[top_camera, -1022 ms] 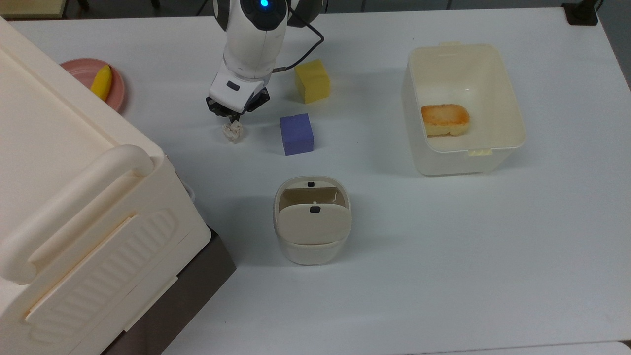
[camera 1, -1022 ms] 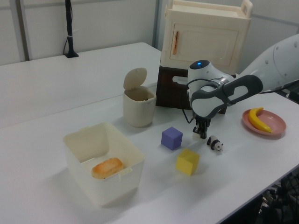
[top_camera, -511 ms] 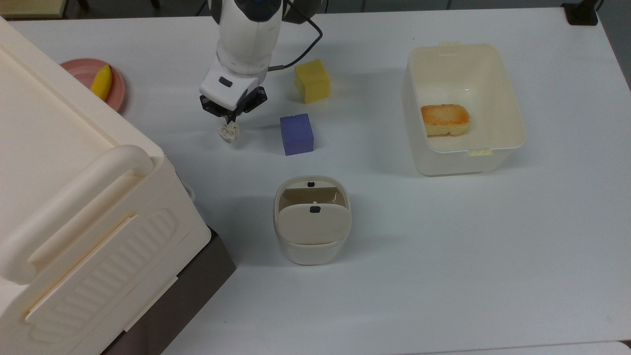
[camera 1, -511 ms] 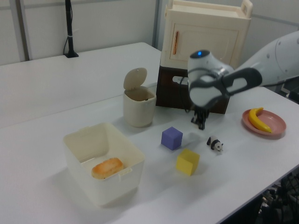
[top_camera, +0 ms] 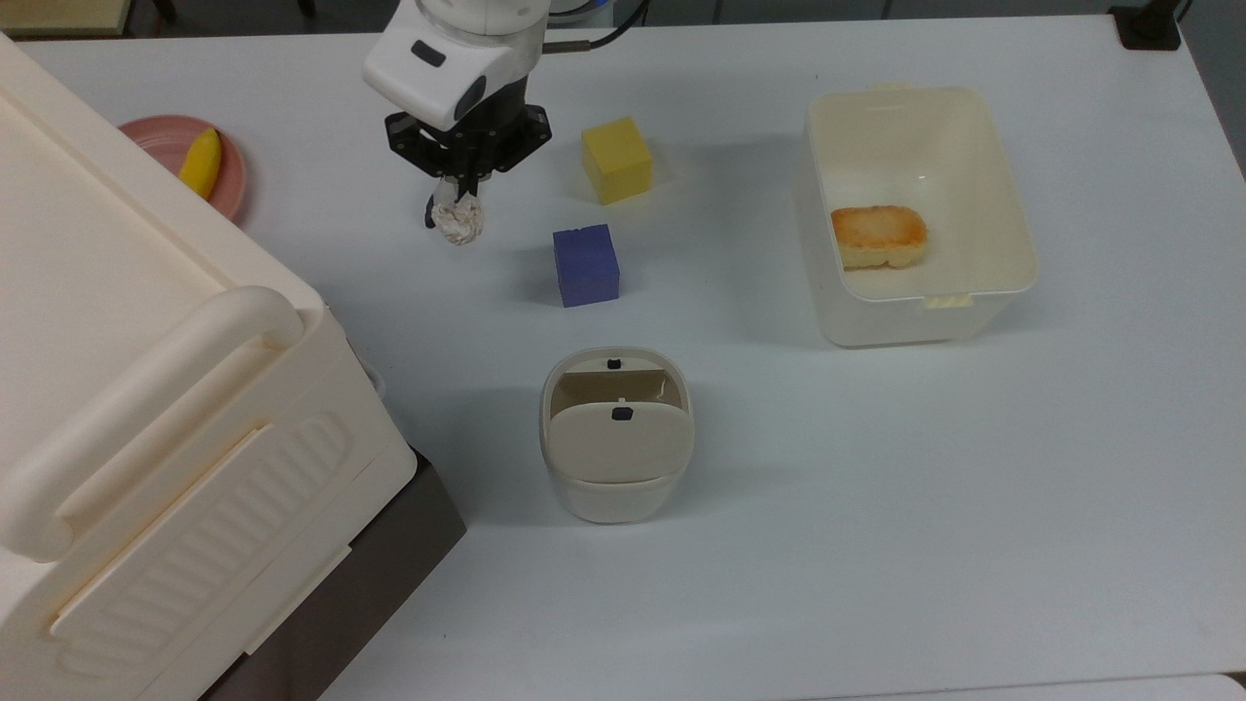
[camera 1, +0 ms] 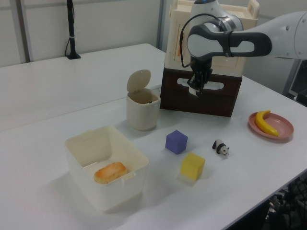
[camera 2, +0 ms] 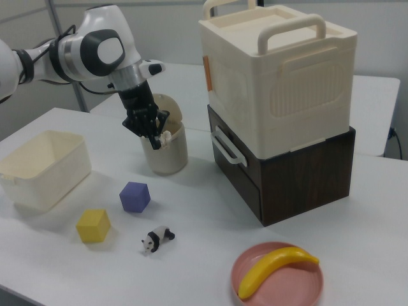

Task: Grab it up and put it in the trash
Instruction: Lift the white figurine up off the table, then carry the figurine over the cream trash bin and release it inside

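Observation:
The crumpled off-white paper wad [top_camera: 460, 225] hangs in the air, pinched in my gripper [top_camera: 458, 202], which is shut on it well above the table. In the left view the gripper [camera 1: 196, 89] is high, in front of the dark drawer unit. From the right view's angle, the gripper [camera 2: 156, 136] and wad [camera 2: 164, 136] appear in front of the trash. The trash [top_camera: 617, 450], a small cream bin with its beige swing lid tipped open, stands nearer the top view's bottom, below the purple block; it also appears in the left view [camera 1: 142, 114] and the right view [camera 2: 167, 156].
A purple block [top_camera: 586, 265] and a yellow block [top_camera: 616, 160] lie between gripper and tub. An open cream tub [top_camera: 1012, 195] holds a bread piece. A panda figurine [camera 1: 220, 147] stands on the table. A pink plate [top_camera: 230, 180] holds a banana. A big cream box [top_camera: 146, 409] fills the top view's left.
The gripper has lifted the paper wad off the table and risen high, drifting toward the top view's top. The panda figurine stays on the table.

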`<state>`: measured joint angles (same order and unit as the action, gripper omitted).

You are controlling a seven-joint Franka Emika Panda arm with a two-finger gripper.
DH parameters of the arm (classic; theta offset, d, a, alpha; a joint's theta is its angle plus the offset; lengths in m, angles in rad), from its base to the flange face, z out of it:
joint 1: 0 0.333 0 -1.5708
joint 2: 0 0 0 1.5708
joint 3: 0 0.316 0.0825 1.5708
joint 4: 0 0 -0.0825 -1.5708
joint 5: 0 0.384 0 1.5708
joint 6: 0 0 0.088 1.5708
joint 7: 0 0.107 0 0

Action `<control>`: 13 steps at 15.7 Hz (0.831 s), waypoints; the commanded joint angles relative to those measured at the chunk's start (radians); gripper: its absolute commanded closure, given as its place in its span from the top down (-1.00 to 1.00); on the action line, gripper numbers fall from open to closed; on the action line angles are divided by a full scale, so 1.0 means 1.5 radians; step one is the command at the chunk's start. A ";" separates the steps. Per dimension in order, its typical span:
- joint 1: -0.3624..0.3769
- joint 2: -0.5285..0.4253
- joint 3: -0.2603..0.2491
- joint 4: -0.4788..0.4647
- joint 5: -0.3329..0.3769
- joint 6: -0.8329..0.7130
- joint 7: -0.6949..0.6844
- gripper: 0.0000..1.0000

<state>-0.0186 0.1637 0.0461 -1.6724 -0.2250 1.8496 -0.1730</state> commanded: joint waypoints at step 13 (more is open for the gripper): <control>0.002 0.134 0.036 0.126 -0.002 0.183 -0.061 -1.00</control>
<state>-0.0186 0.3382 0.0973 -1.5015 -0.2254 2.0734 -0.1980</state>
